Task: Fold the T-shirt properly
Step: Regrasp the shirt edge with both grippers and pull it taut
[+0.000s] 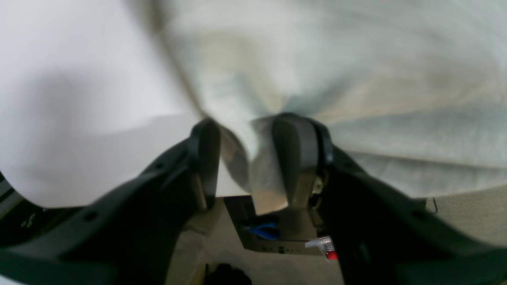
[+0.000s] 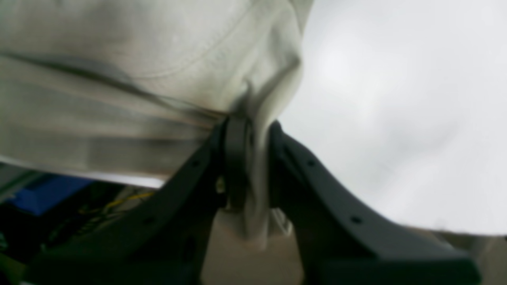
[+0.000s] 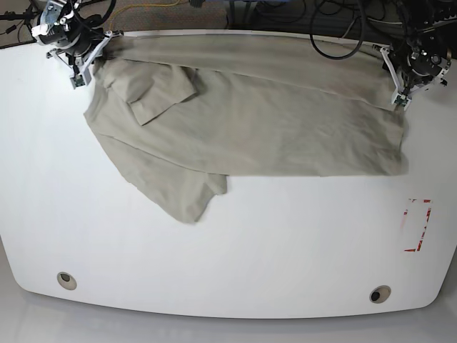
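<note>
White table (image 3: 228,250), T-shirt (image 3: 250,121) seemingly pinched.

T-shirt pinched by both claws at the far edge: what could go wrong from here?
1. The left claw holds only a thin pinch of the T-shirt; a pull may slip it.
2. A sleeve lies folded onto the body near the left claw; it could get trapped inside the fold.
3. The hem side bunches unevenly, so the fold may come out skewed.

Both wrist views were motion-blurred, T-shirt (image 1: 356,79) weave smeared, pinched cloth hid the left gripper (image 1: 245,158) pads, right gripper (image 2: 251,166) fingertips buried in folds, red marking (image 3: 418,225) near the worktop's right edge too small to read
</note>
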`<control>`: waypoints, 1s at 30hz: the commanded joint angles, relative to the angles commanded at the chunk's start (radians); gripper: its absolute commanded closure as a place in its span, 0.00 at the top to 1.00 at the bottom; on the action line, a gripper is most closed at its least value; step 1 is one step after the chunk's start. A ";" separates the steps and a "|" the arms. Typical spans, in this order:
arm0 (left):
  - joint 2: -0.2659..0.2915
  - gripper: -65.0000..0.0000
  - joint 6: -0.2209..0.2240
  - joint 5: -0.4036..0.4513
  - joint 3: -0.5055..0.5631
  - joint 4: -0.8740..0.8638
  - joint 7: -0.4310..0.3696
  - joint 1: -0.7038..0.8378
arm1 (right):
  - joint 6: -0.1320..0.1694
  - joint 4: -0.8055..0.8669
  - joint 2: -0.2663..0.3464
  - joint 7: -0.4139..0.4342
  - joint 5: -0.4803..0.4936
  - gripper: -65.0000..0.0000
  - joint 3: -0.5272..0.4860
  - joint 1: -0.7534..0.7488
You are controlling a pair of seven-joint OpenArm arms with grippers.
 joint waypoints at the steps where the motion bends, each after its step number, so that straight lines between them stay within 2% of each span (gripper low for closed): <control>1: -0.009 0.39 0.000 0.000 0.000 0.002 0.000 0.000 | 0.000 0.000 0.002 0.000 0.000 0.13 0.000 0.000; 5: -0.031 0.39 0.000 0.000 0.002 0.000 0.000 -0.002 | 0.000 0.000 0.005 0.000 -0.002 0.15 -0.017 0.002; 8: -0.032 0.39 0.000 0.000 0.002 0.000 0.000 -0.003 | 0.000 0.002 0.005 0.000 -0.005 0.30 -0.025 0.002; 10: -0.040 0.39 0.000 0.000 0.002 0.002 0.000 -0.003 | 0.000 0.006 0.000 0.000 -0.005 0.46 -0.025 0.002; 14: -0.046 0.39 0.000 0.000 0.002 0.002 0.002 -0.003 | 0.000 0.011 -0.002 0.000 0.000 0.69 -0.025 0.002; 16: -0.046 0.40 0.000 0.000 0.002 0.009 0.003 -0.003 | 0.000 0.026 -0.002 0.000 0.000 0.73 -0.025 0.002; 22: -0.041 0.58 0.000 -0.002 0.000 0.075 0.044 -0.005 | 0.000 0.081 -0.025 -0.003 0.002 0.74 -0.025 0.015; 26: -0.040 0.59 0.000 -0.014 0.002 0.106 0.051 -0.020 | 0.000 0.112 -0.038 -0.012 -0.002 0.75 -0.025 0.034; 30: -0.048 0.59 0.000 -0.081 0.000 0.106 0.055 -0.020 | 0.000 0.129 -0.038 -0.043 0.000 0.74 -0.026 0.038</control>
